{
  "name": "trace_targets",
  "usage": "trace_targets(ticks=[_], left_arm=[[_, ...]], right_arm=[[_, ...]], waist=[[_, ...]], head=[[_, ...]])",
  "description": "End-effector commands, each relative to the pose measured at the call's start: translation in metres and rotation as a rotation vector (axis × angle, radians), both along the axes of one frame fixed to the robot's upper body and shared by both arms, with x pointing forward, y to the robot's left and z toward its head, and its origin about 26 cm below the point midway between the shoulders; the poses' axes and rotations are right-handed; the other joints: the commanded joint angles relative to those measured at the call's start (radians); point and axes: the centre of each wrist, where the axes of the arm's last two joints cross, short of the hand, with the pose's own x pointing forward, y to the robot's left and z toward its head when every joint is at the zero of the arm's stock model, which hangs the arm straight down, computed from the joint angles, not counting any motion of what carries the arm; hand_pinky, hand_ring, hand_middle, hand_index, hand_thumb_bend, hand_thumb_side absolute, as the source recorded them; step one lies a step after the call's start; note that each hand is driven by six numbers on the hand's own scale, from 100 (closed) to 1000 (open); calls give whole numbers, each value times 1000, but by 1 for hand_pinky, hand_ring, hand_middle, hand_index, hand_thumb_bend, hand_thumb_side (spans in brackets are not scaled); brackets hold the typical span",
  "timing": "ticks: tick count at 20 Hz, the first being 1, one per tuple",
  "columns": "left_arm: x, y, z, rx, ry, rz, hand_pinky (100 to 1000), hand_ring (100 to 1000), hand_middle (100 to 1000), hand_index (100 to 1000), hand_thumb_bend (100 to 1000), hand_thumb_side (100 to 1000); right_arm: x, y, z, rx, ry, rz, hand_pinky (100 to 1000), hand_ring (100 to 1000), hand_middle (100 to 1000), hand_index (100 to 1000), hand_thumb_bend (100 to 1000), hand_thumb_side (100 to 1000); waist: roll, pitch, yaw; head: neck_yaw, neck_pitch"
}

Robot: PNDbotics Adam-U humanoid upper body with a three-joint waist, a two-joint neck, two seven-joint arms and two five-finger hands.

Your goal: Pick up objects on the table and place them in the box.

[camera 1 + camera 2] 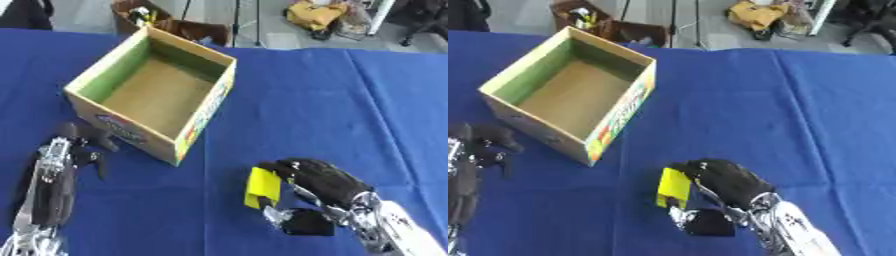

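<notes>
Now right hand grips yellow object at its left

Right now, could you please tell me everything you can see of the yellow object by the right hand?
The yellow object is a small, flat-faced rectangular block, plain bright yellow; its material is unclear. It stands roughly upright on the blue tablecloth, short of the open cardboard box. The right hand curls around its right side.
</notes>
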Motion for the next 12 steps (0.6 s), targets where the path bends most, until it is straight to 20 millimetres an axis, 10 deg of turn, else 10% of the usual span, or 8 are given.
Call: trace_targets(ticks=[1, 12], left_arm=[[0, 2, 5, 11, -20, 2, 243, 530, 468, 606, 100, 978], [0, 1, 5, 21, -24, -4, 243, 532, 469, 606, 100, 962]], right_arm=[[1, -1, -4, -14, 26, 6, 826, 865, 774, 934, 100, 1000], [6, -3, -4, 21, 81, 11, 798, 819, 713, 834, 100, 1000]], waist=[[4, -10, 2], [9, 0, 6]], head=[[-5, 2], [-12, -9]])
